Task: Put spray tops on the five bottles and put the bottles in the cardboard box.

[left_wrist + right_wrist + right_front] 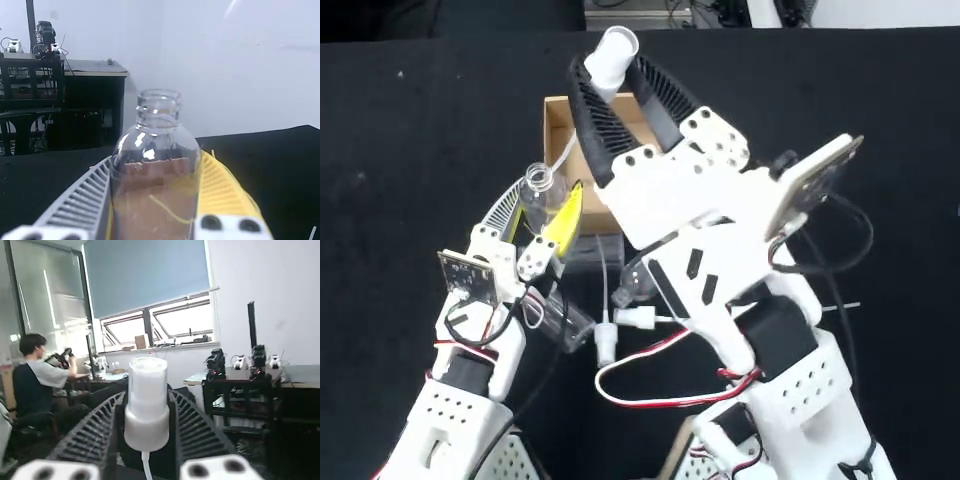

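My left gripper (542, 205) is shut on a clear bottle (538, 190), held upright with its open neck (158, 102) on top; a grey finger (80, 200) and a yellow finger (220, 192) press its sides. My right gripper (617, 75) is shut on a white spray top (613, 55), raised high over the cardboard box (557, 115); its black fingers (95, 432) clamp the top's collar (146, 427) and its thin tube hangs down. The spray top is above and to the right of the bottle, apart from it.
Another clear bottle (565, 320) and two loose white spray tops (607, 340) (642, 318) lie on the black table (410, 150) between the arms. A further clear bottle (585, 248) lies just below the box. Red and white cables (650, 385) loop under the right arm.
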Robot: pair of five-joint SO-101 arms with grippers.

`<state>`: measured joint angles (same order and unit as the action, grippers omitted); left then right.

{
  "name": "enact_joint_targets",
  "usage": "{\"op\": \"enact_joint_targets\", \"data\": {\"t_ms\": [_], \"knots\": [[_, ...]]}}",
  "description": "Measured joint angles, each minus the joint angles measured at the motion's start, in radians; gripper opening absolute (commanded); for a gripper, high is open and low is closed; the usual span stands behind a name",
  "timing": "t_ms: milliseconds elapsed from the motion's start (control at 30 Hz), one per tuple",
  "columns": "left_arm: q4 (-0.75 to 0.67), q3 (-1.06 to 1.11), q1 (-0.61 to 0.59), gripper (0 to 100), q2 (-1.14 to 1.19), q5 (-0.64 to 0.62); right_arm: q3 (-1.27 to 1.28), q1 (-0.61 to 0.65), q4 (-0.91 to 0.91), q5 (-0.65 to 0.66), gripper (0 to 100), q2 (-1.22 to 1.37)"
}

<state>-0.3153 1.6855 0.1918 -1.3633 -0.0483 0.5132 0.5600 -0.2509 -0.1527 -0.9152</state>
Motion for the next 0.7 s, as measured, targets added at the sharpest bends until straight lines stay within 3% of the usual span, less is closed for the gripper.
{"op": "enact_joint_targets", "data": {"t_ms": [567, 700], "knots": [[0.000, 0.002, 0.000, 4, 0.000, 0.000, 0.064, 0.048, 0.114, 0.095, 2.8, 0.006], [0.000, 0.002, 0.000, 4, 0.000, 0.000, 0.068, 0.052, 0.147, 0.147, 2.8, 0.170]]}}
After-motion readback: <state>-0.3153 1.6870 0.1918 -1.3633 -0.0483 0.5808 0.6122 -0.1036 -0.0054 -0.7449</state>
